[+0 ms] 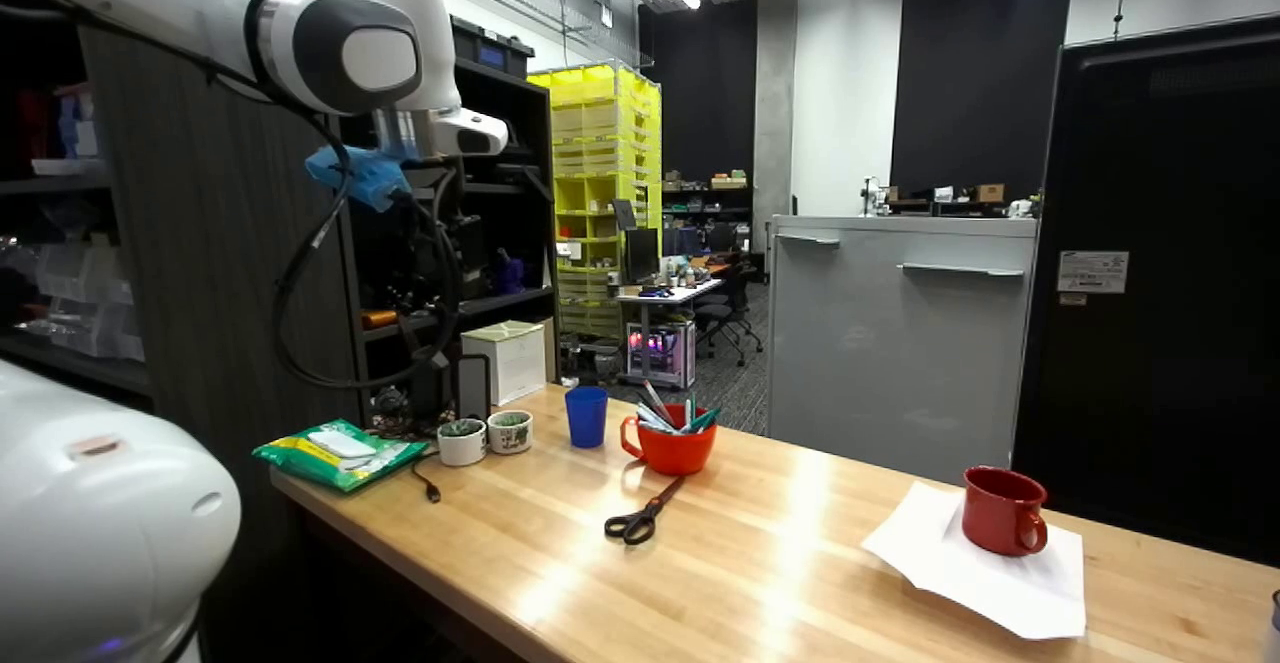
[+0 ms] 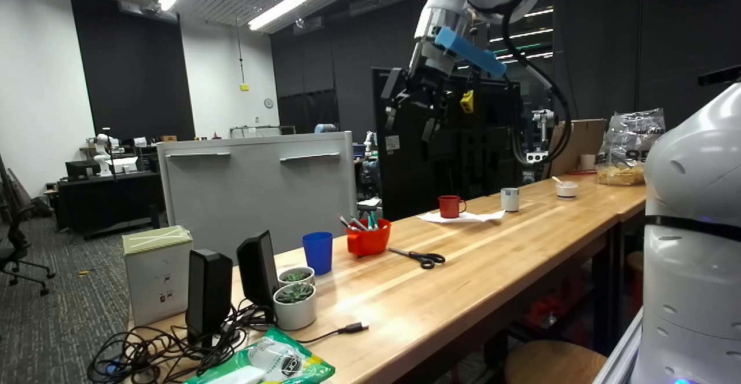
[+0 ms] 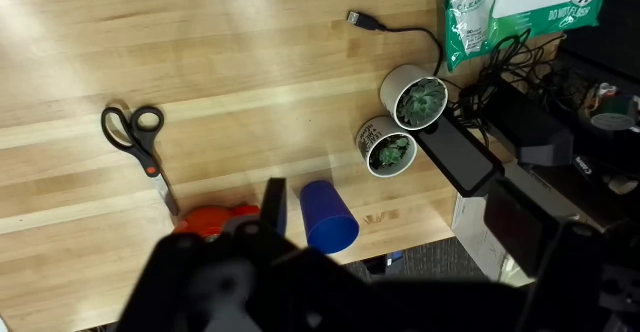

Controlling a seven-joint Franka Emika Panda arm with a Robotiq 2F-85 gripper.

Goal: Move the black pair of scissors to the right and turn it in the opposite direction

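The black pair of scissors lies flat on the wooden table in both exterior views (image 1: 648,510) (image 2: 419,255). In the wrist view the scissors (image 3: 145,156) are at the left, with black loop handles, an orange pivot and grey blades. The handles lie towards the upper left and the blade tip points at the orange-red bowl (image 3: 202,220). I cannot tell whether the tip touches the bowl. My gripper (image 2: 410,124) is high above the table, apart from the scissors. In the wrist view my gripper (image 3: 397,217) has its fingers wide apart with nothing held.
The bowl (image 1: 680,453) holds several pens. A blue cup (image 1: 586,417) and two potted plants (image 3: 420,101) (image 3: 391,154) stand nearby. Black speakers (image 2: 209,294), cables and a green wipes pack (image 2: 283,358) lie at one end. A red mug (image 1: 1003,511) stands on white paper (image 1: 960,583).
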